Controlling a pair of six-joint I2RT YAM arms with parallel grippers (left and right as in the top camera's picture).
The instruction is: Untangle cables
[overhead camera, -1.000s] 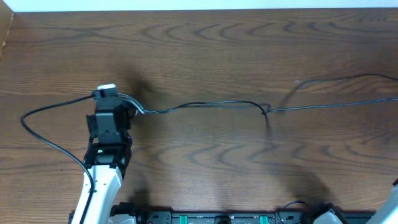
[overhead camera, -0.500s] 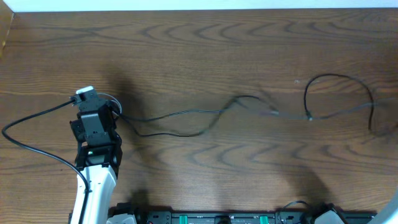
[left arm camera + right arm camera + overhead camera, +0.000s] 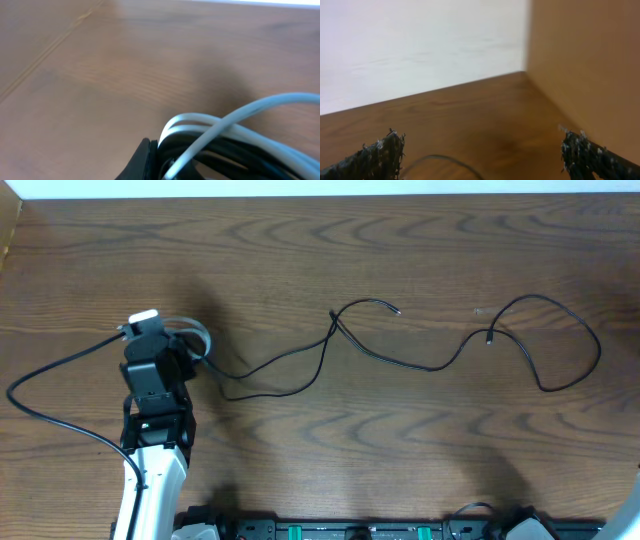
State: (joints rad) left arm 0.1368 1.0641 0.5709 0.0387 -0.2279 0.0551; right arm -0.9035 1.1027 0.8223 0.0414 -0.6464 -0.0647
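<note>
Your right end effector (image 3: 482, 150) has opened, and its jaws now stand wide apart. The black cable (image 3: 400, 362), taut across the desk (image 3: 300, 240) 1 second ago, has dropped slack into curves and a loop. Its far end no longer runs off the right edge. Your left end effector (image 3: 152, 332) has shifted left.

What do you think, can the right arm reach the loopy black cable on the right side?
Probably yes. The black cable lies loose on the table with nothing over it, and the right tool is open and empty, a cable showing just below.
</note>
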